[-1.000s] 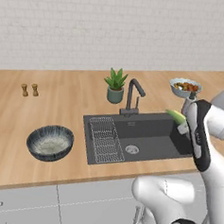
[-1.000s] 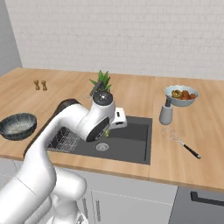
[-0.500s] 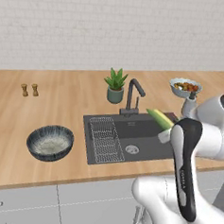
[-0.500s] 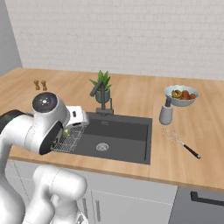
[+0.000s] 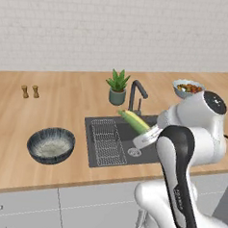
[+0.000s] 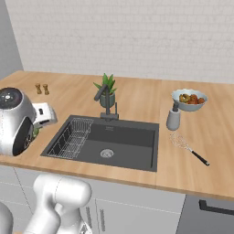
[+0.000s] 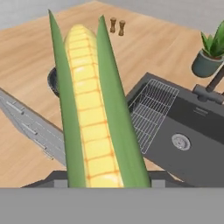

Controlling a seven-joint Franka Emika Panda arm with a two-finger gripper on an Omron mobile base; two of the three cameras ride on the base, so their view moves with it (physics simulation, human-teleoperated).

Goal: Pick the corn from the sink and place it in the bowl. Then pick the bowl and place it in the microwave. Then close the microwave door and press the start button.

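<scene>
Corn (image 5: 133,121) is up in the air over the sink (image 5: 114,149), held by the robot's hand (image 5: 148,136). The hand grips one end of the cob, and the other end sticks out toward the back left. In the hand view the corn (image 7: 92,113) looks very big and close, with yellow rows down the middle and a green leaf on each side. The finger tips are hidden by the cob there.

Below the corn, the sink is dark grey, with a wire rack (image 5: 106,142) on its left side and a round drain (image 5: 134,151) in the middle.

On the wooden desk (image 5: 49,106), to the left of the sink, sits the big dark bowl (image 5: 51,145) with a pale inside. It is well apart from the corn. In the hand view a bit of its dark rim (image 7: 53,81) peeks out from behind the cob.

Behind the sink stands a small green plant (image 5: 118,87) in a pot, just beside the tap. Two little brown shakers (image 5: 30,91) stand far back on the left. A small pale bowl of food (image 6: 189,99) is on the right side of the desk, with a grey bottle (image 6: 173,118) near it and a whisk (image 6: 188,148) lying in front.
</scene>
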